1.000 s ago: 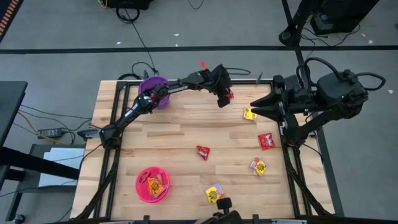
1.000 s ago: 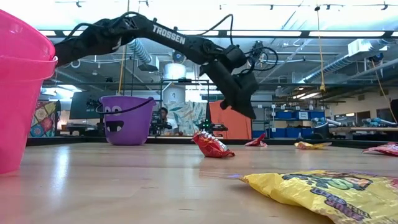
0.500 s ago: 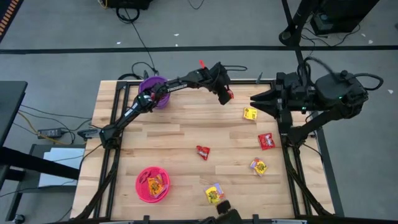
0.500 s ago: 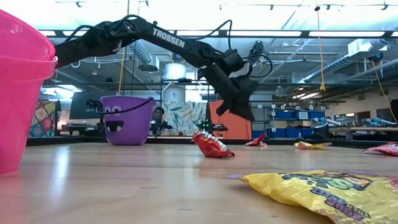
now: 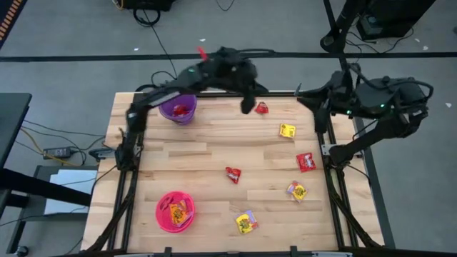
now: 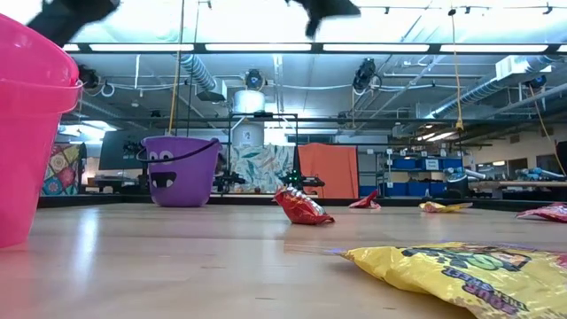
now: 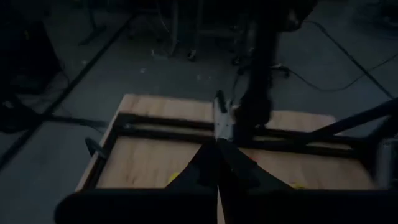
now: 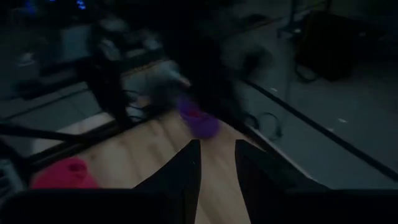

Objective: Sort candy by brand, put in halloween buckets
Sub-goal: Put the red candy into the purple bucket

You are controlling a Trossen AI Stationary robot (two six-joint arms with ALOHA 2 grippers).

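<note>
My left gripper [image 5: 246, 107] hangs high above the table's far edge, shut and holding nothing [image 7: 217, 148]; only its tip [image 6: 323, 9] shows at the top of the low view. A red candy packet [image 5: 262, 108] lies flat on the table just to its right. The purple bucket [image 5: 177, 109] stands at the far left with red candy inside. The pink bucket [image 5: 175, 211] stands at the near left and holds yellow and red packets. My right gripper [image 5: 300, 90] waits by the far right corner, open [image 8: 217, 158] with nothing between its fingers.
Loose packets lie on the right half of the table: yellow ones [image 5: 287, 130], [image 5: 297, 190], [image 5: 246, 223] and red ones [image 5: 306, 162], [image 5: 233, 174]. A black frame [image 5: 214, 93] runs along the table's far edge. The bare wood between the buckets [image 5: 178, 157] is free.
My left gripper has risen steeply from just above the red packet at the far edge, staying shut, and has drawn a little toward the table's left. The packet has stayed on the table. My right gripper has swung toward the far edge.
</note>
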